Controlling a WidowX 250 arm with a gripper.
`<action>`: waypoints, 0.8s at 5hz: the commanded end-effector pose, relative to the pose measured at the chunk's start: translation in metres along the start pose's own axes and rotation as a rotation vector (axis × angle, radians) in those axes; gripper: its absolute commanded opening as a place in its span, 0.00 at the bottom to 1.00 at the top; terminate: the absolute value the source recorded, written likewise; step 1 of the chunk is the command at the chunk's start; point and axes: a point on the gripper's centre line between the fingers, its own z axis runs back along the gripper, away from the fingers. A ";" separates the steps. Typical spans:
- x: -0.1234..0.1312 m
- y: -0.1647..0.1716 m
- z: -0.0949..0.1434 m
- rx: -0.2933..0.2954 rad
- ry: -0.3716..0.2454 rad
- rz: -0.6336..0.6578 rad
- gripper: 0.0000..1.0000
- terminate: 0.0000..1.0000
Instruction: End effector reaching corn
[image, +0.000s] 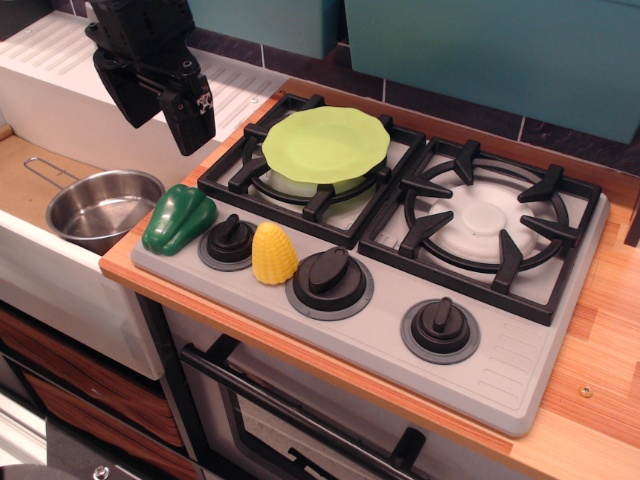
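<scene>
One camera view is available to me, looking down at a toy stove (520, 385) set in a wooden counter (600, 400). The end effector (160, 105) hangs at upper left, above the counter's left end and well apart from the stove's control strip. I see its two blocky black fingers (190, 120) pointing down and to the right with a gap between them, so I read the jaws as spread, holding nothing.

The corn (274, 254) stands on the grey front strip of the stove, between the left knob (230, 241) and the middle knob (329, 278), just beside both. A third knob (440, 328) sits further right. A green toy pepper (178, 218) lies at the strip's left end, touching or nearly touching the left knob. A lime-green plate (326, 144) rests on the left burner grate (235, 175); the right burner grate (545, 300) carries nothing. A steel saucepan (103, 207) sits in the white sink (60, 290) left of the counter.
</scene>
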 end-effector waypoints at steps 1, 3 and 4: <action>0.000 0.000 0.000 0.000 0.000 0.000 1.00 0.00; -0.003 -0.002 0.001 0.031 0.005 -0.016 1.00 0.00; -0.006 -0.010 0.006 0.043 0.010 -0.003 1.00 0.00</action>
